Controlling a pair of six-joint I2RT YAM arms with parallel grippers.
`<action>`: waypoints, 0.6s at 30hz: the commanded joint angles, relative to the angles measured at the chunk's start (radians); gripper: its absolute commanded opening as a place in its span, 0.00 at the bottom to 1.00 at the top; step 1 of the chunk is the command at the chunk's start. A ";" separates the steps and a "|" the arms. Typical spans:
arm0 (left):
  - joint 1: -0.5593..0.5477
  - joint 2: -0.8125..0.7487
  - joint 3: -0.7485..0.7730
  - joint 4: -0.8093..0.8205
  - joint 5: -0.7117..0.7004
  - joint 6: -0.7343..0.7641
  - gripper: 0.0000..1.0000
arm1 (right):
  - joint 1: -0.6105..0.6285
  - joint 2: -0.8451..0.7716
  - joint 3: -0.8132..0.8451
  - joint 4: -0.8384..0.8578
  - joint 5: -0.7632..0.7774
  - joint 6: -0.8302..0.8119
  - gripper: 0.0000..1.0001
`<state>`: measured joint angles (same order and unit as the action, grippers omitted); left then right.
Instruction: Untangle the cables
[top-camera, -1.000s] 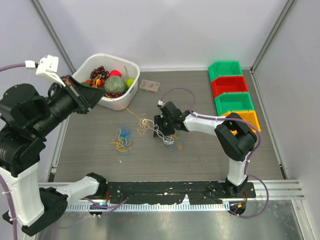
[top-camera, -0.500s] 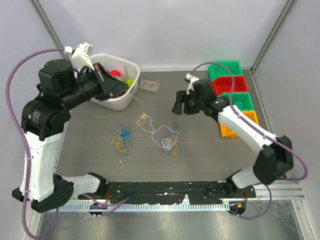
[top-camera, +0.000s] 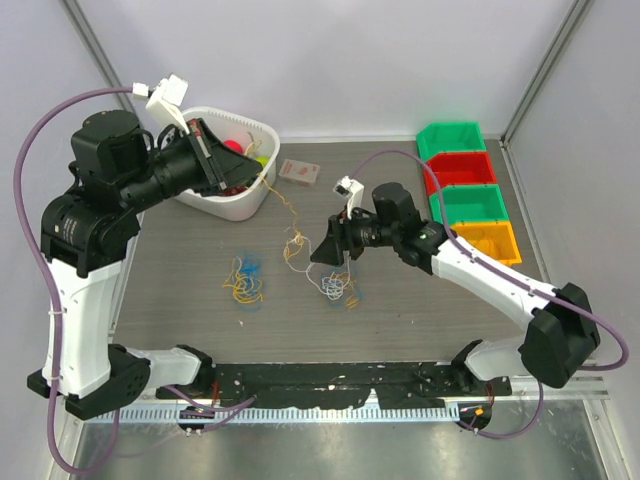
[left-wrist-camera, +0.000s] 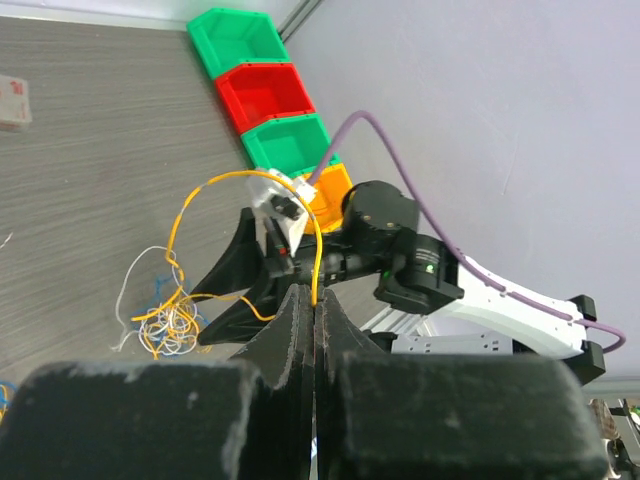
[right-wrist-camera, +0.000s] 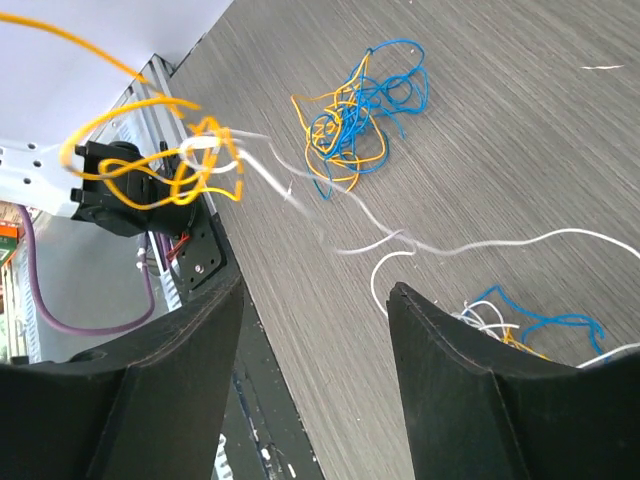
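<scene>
My left gripper (top-camera: 225, 165) is raised beside the white basket and shut on a yellow cable (left-wrist-camera: 316, 285). The cable arcs up and over (left-wrist-camera: 235, 178), then hangs down to a lifted yellow-white knot (top-camera: 295, 245). My right gripper (top-camera: 322, 252) is open and empty just right of that knot. In the right wrist view its gap (right-wrist-camera: 315, 300) is above bare table, with the blurred knot (right-wrist-camera: 190, 165) to its upper left. A white cable (right-wrist-camera: 450, 245) trails to a white-blue-orange clump (top-camera: 338, 287). A separate yellow-blue clump (top-camera: 243, 280) lies on the table to the left.
A white basket (top-camera: 250, 205) of fruit stands at the back left. A small card box (top-camera: 300, 172) lies beside it. Green, red, green and orange bins (top-camera: 470, 190) line the right edge. The black base rail (top-camera: 340, 380) runs along the near edge.
My right gripper has swung from the back right down and left to the hanging knot. My left gripper stays high with the yellow cable; the knot has shifted slightly.
</scene>
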<state>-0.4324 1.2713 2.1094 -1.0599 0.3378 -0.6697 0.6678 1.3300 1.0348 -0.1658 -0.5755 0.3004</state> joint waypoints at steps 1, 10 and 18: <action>0.001 0.006 0.052 0.024 0.047 0.019 0.00 | 0.007 0.029 -0.010 0.157 -0.044 -0.004 0.64; 0.001 0.007 0.073 0.028 0.064 0.022 0.00 | 0.038 0.153 0.060 0.242 -0.023 -0.012 0.58; 0.001 -0.021 0.144 0.073 -0.067 0.065 0.00 | 0.056 0.121 -0.063 0.259 0.280 0.072 0.01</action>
<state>-0.4324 1.2842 2.1685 -1.0615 0.3569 -0.6582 0.7235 1.5059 1.0462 0.0410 -0.5053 0.3279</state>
